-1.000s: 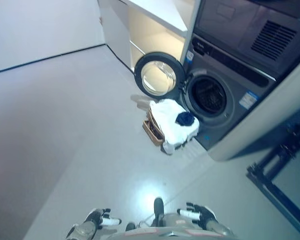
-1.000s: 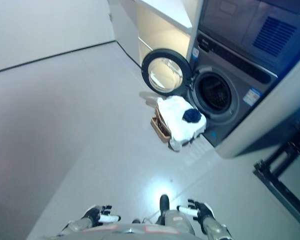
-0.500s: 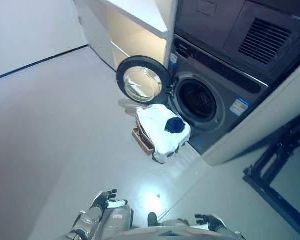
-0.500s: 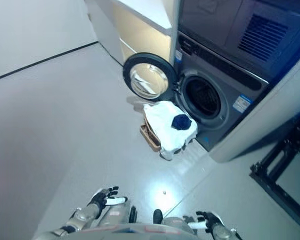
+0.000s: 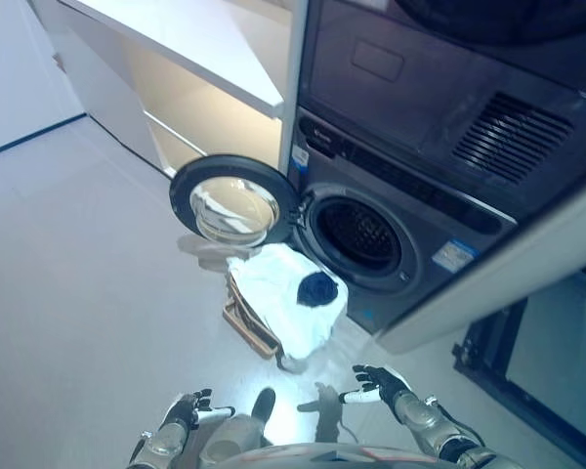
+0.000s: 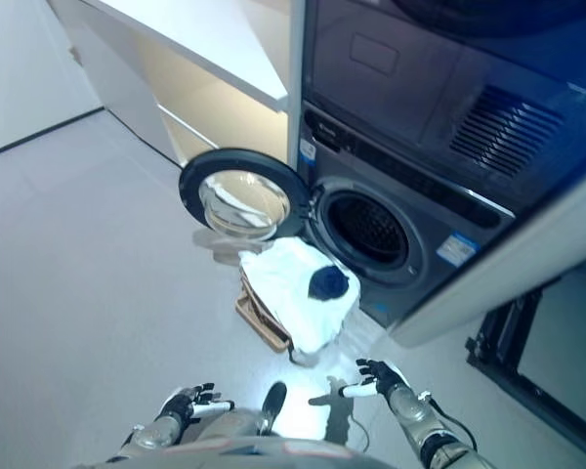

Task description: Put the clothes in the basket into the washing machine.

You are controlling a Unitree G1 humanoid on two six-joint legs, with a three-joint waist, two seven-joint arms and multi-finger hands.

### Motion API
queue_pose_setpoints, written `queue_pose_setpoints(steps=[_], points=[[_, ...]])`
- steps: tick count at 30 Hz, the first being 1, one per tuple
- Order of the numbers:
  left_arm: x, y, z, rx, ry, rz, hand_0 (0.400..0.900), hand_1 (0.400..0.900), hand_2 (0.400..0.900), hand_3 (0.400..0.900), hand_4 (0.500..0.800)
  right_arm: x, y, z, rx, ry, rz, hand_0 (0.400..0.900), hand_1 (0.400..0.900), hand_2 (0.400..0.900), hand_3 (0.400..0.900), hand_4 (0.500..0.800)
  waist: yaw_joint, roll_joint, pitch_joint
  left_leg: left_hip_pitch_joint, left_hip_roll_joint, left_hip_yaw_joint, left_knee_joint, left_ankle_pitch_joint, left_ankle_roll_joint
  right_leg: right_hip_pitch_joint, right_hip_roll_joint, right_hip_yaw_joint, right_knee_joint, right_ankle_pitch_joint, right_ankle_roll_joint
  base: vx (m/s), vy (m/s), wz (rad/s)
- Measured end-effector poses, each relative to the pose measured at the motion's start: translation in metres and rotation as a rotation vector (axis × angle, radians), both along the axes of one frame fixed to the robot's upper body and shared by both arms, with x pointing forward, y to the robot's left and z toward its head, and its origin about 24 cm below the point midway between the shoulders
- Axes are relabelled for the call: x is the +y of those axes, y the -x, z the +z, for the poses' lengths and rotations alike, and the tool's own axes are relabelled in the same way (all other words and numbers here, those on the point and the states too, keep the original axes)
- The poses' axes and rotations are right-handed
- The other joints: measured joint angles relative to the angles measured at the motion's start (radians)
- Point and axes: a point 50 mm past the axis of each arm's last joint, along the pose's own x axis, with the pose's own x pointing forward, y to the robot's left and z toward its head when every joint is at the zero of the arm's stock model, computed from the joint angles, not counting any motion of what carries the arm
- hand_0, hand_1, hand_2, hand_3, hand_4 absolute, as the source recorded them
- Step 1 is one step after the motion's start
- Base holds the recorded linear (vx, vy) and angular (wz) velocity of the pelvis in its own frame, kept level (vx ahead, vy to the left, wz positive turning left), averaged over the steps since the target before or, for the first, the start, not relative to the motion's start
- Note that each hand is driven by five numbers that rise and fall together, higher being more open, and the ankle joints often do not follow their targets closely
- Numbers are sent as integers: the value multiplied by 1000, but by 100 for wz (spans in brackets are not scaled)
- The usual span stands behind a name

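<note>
A woven basket (image 5: 246, 319) stands on the floor in front of the washing machine (image 5: 400, 186). White cloth (image 5: 273, 293) is heaped over the basket, with a dark blue garment (image 5: 317, 288) on top. The machine's round door (image 5: 230, 201) stands open to the left and the drum (image 5: 359, 234) is dark inside. My left hand (image 5: 188, 409) is low at the bottom, fingers relaxed and empty. My right hand (image 5: 379, 383) is at the lower right, fingers spread and empty. Both hands are well short of the basket.
A white shelf unit (image 5: 190, 59) stands left of the machine. A second dark appliance (image 5: 449, 98) sits above the washer. A black metal frame (image 5: 508, 381) stands on the floor at the right. Grey floor (image 5: 68, 274) spreads to the left.
The camera has moved closer to the washer, so basket and machine look larger and shifted left. My right hand is still in view at the lower right.
</note>
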Motion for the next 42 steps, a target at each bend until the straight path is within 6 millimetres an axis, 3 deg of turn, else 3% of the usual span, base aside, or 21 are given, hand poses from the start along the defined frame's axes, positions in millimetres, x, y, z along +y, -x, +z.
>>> queue_pose_setpoints(steps=[1, 2, 3, 4, 6, 7, 10, 13, 16, 17, 18, 19, 20, 22, 25, 28, 30, 33, 37, 42], points=[[-1, -3, 1, -6, 0, -2, 900, 900, 900, 900, 800, 3, -1, 0, -8, -5, 9, 900, 900, 900, 900, 800, -7, 1, 4, 18, -15, 10, 6, -17, 15, -61, -10, -26, 113, 37, 36, 266, 170, -7], [0, -4, 1, -4, -8, -4, 900, 900, 900, 900, 800, 7, -4, 1, -16, -11, 9, 900, 900, 900, 900, 800, -8, 9, 10, 43, -22, 9, 2, -31, 32, -96, -19, -47, 185, 58, 44, 307, 162, 19], [-2, -4, 0, 3, -6, -5, 900, 900, 900, 900, 800, 7, -6, 2, -25, -11, 11, 900, 900, 900, 900, 800, -9, 27, 31, 71, -24, 5, 10, -34, 33, -118, -20, -79, 264, 92, 37, 346, 155, 37], [-7, -5, -1, 3, 1, -18, 900, 900, 900, 900, 800, 13, -10, 1, -10, -12, 22, 900, 900, 900, 900, 800, -8, 54, 49, 108, -25, -36, 15, -49, 39, -131, -15, -108, 311, 94, 28, 408, 128, 52], [-8, -9, 1, -6, -4, -46, 900, 900, 900, 900, 800, 10, 0, -7, 70, 32, 24, 900, 900, 900, 900, 800, 0, 86, 53, 149, -17, -71, 20, -72, 44, -165, -16, -168, 324, 101, 3, 372, 35, 48], [-9, -16, 3, -26, -3, -53, 900, 900, 900, 900, 800, 11, -5, -4, 41, 20, 34, 900, 900, 900, 900, 800, -6, 99, 57, 156, -12, -91, 21, -86, 56, -204, -28, -200, 313, 90, -18, 325, -87, 62], [-7, -24, 5, -25, -16, -59, 900, 900, 900, 900, 800, 16, 2, -6, 54, 11, 57, 900, 900, 900, 900, 800, -34, 114, 69, 169, -12, -174, 14, -91, 23, -255, -89, -250, 29, 58, -67, 318, -238, 69], [-4, -33, 9, -52, -31, -58, 900, 900, 900, 900, 800, 23, 11, -11, 89, 31, 134, 900, 900, 900, 900, 800, -34, 79, 65, 177, -16, -227, -5, -103, -1, -278, -152, -269, -306, 106, -58, 283, -329, 54], [-1, -26, 7, -41, -38, -38, 900, 900, 900, 900, 800, 28, 9, -11, 88, 38, 173, 900, 900, 900, 900, 800, -32, 35, 52, 220, -5, -271, -16, -141, -26, -243, -167, -269, -453, 217, -65, 233, -367, 57], [0, -18, 5, -25, -39, -28, 900, 900, 900, 900, 800, 30, 15, -13, 103, 35, 177, 900, 900, 900, 900, 800, -35, 18, 32, 245, 6, -287, -24, -162, -39, -197, -165, -276, -483, 247, -91, 356, -440, 82], [-2, -15, 3, -17, -34, -20, 900, 900, 900, 900, 800, 26, 16, -13, 106, 42, 175, 900, 900, 900, 900, 800, -35, 14, 22, 244, 29, -264, -5, -189, -49, -177, -154, -308, -495, 294, -105, 293, -399, 100], [-5, -5, -1, 8, -24, -2, 900, 900, 900, 900, 800, 21, 11, -12, 116, 61, 171, 900, 900, 900, 900, 800, -18, 29, 13, 235, 60, -265, 21, -214, -63, -148, -132, -354, -498, 280, -121, 245, -400, 99], [-8, -10, 0, 1, -15, -8, 900, 900, 900, 900, 800, 14, 5, -10, 142, 100, 199, 900, 900, 900, 900, 800, -4, 28, 13, 213, 65, -281, 98, -254, -92, -119, -120, -394, -531, 279, -141, 84, -344, 48], [-10, -13, 0, -12, -11, -4, 900, 900, 900, 900, 800, 2, -23, 4, 67, 159, 213, 900, 900, 900, 900, 800, 14, 6, 19, 137, 51, -209, 261, -273, -130, -89, -95, -441, -565, 276, -177, 66, -384, 21], [-4, 4, -3, 31, -22, 34, 900, 900, 900, 900, 800, 6, -77, 35, -118, 212, 238, 900, 900, 900, 900, 800, 50, -19, 30, 49, 67, -117, 424, -271, -147, -57, -64, -440, -580, 257, -213, 56, -273, 65], [1, -7, 1, -6, -32, 43, 900, 900, 900, 900, 800, 5, -94, 47, -182, 260, 277, 900, 900, 900, 900, 800, 48, -22, 42, -30, 169, 49, 334, -258, -158, -30, -45, -540, -618, 240, -242, 120, -158, 55], [4, -13, 4, -30, -37, 35, 900, 900, 900, 900, 800, 8, -98, 50, -192, 254, 282, 900, 900, 900, 900, 800, 57, -10, 52, -54, 220, 159, 173, -204, -176, -27, -21, -546, -639, 241, -241, 155, -19, -34], [5, -6, 3, -14, -40, 27, 900, 900, 900, 900, 800, 23, -96, 47, -195, 206, 304, 900, 900, 900, 900, 800, 77, 30, 64, -14, 232, 129, 36, -154, -160, -20, 13, -488, -647, 243, -242, 160, 8, -4], [7, -8, 3, -10, -48, -5, 900, 900, 900, 900, 800, 21, -77, 33, -132, 196, 305, 900, 900, 900, 900, 800, 71, 31, 62, 30, 228, 136, -9, -48, -158, 2, 13, -490, -674, 240, -228, 123, 14, 2], [13, -25, 11, -51, -63, -38, 900, 900, 900, 900, 800, 20, -81, 36, -137, 264, 386, 900, 900, 900, 900, 800, 73, 15, 62, 32, 188, 155, -18, -58, -120, -14, -33, -487, -654, 224, -190, -7, 25, -2]])
